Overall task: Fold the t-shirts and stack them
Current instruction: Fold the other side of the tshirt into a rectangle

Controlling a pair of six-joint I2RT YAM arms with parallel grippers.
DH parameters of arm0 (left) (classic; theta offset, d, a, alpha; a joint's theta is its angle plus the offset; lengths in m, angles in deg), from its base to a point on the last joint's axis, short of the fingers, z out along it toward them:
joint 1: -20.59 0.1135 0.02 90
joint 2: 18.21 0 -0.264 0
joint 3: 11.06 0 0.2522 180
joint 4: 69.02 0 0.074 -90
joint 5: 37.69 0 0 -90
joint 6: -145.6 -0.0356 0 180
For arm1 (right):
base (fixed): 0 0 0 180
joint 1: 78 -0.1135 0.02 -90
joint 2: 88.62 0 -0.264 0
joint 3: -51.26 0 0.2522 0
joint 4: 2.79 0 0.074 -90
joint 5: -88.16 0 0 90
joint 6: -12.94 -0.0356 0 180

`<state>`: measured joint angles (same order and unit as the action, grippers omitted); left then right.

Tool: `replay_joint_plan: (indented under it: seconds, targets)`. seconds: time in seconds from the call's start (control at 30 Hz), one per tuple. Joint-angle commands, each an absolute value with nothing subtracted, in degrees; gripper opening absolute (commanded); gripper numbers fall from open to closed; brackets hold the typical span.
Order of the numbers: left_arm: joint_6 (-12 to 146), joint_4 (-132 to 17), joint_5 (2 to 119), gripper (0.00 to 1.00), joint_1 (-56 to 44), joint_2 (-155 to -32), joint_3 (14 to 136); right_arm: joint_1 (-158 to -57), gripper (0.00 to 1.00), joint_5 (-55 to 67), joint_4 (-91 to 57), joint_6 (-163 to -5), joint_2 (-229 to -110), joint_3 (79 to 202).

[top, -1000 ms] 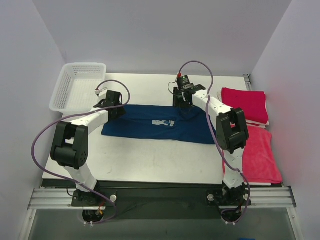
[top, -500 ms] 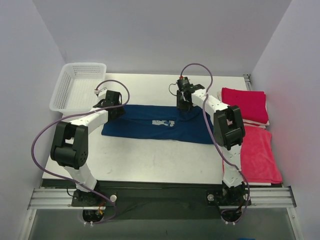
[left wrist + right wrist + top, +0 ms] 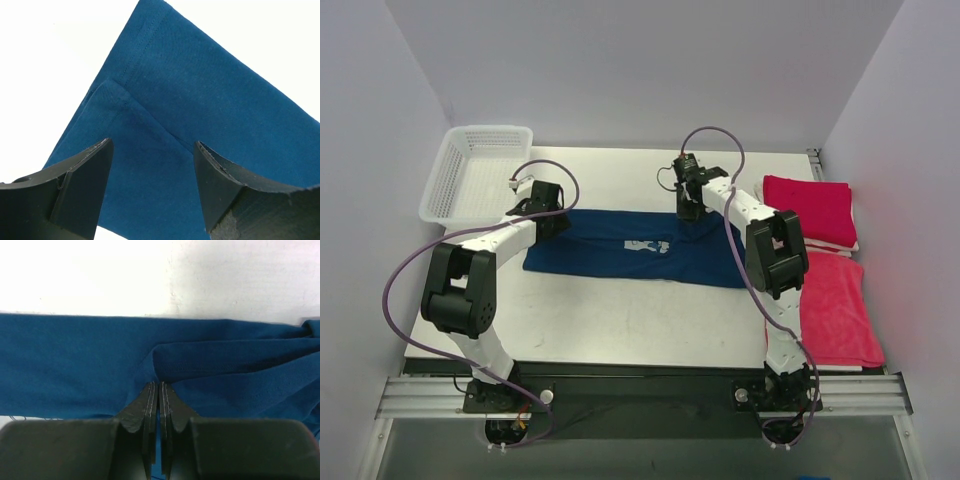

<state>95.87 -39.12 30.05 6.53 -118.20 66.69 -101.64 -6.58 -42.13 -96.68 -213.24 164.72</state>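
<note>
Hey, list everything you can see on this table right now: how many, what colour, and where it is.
navy t-shirt: one, navy with a pale print, spread flat mid-table.
red t-shirts: two piles, crimson, right edge; a folded one farther back, a larger one nearer.
mesh basket: one, white, far left corner.
table: one, white, under everything.
left end effector: one, black fingers, open over the navy t-shirt's left end.
right end effector: one, black fingers, shut on a pucker at the shirt's far edge.

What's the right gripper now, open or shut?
Shut: the right gripper has its jaws together, with the navy t-shirt puckered at the tips.
</note>
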Motion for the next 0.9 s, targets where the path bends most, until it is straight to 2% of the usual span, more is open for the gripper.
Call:
replay_joint_plan:
  seconds: [0.0, 0.2, 0.53, 0.57, 0.6, 0.67, 0.87]
  targets:
    - [96.2, -39.3, 30.2, 0.76, 7.1, -117.4, 66.6, -102.3, 0.0, -8.5, -44.1, -96.3, -212.5, 167.9]
    - [96.2, -39.3, 30.3, 0.76, 7.0, -117.6, 66.9, -103.3, 0.0, -8.0, -43.4, -95.5, -211.6, 170.8]
    - [95.9, -39.0, 30.1, 0.76, 7.1, -117.0, 66.9, -103.4, 0.02, -4.7, -43.8, -93.9, -219.8, 178.1]
    - [95.9, -39.0, 30.2, 0.76, 7.1, -117.0, 66.9, -103.4, 0.21, -5.0, -44.1, -93.7, -220.0, 178.6]
    - [95.9, -38.9, 30.1, 0.76, 7.1, -117.0, 67.0, -103.4, 0.32, -5.3, -44.3, -93.7, -219.8, 178.5]
    - [95.9, -39.0, 30.1, 0.76, 7.1, -117.1, 67.0, -103.2, 0.47, -5.9, -44.2, -93.3, -219.3, 177.8]
    - [96.3, -38.0, 29.5, 0.76, 7.1, -116.7, 66.8, -102.8, 0.49, -10.5, -44.2, -94.7, -213.2, 173.2]
